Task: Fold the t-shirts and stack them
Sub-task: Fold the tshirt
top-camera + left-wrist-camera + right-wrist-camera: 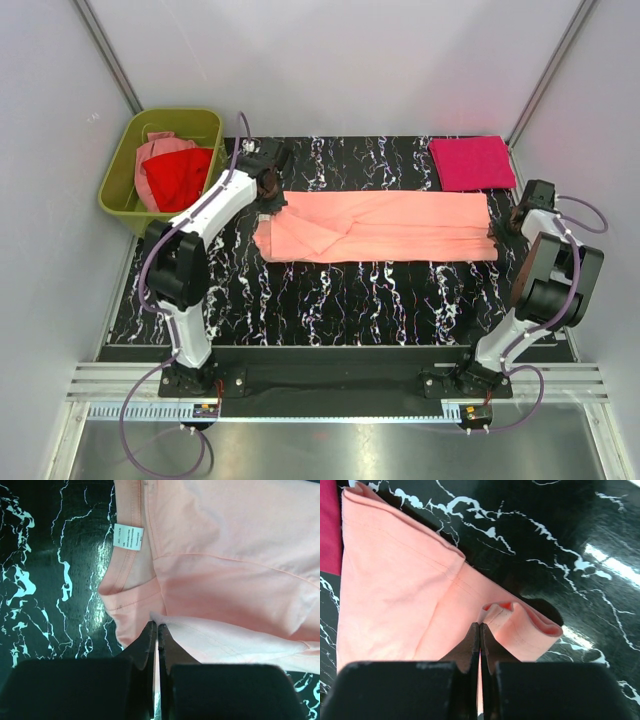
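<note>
A salmon-peach t-shirt lies stretched in a long band across the black marbled table. My left gripper is shut on its upper left corner, near the collar and white label; a thin cloth edge is pinched between the fingertips. At the band's right end my right gripper is shut on the hem, which bunches into a small fold at the tips. A magenta-pink t-shirt lies folded at the back right. A red t-shirt and a dusty pink one lie in the bin.
The olive-green plastic bin stands off the table's back left corner, beside the left arm. Grey walls close in the sides and back. Both arm bases sit on the rail at the near edge.
</note>
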Robot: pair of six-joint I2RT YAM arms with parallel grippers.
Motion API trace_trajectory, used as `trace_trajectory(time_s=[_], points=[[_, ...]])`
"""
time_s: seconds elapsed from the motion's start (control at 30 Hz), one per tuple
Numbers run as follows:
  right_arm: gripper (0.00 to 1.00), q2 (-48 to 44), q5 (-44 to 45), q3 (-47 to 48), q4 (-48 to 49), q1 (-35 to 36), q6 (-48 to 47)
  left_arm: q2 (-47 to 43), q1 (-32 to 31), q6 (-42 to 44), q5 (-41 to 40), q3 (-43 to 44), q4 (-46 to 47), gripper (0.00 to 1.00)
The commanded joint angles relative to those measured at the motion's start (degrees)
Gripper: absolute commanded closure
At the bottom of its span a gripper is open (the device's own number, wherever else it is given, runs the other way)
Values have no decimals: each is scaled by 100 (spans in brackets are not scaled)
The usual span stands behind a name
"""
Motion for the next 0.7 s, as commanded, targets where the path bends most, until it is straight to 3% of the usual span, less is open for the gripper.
trace_trajectory(time_s=[0.0,0.67], points=[[100,210,16,366,86,90,-37,171,103,175,110,415,-36,100],[100,739,218,841,-20,143,-116,814,349,342,128,846,-37,100]])
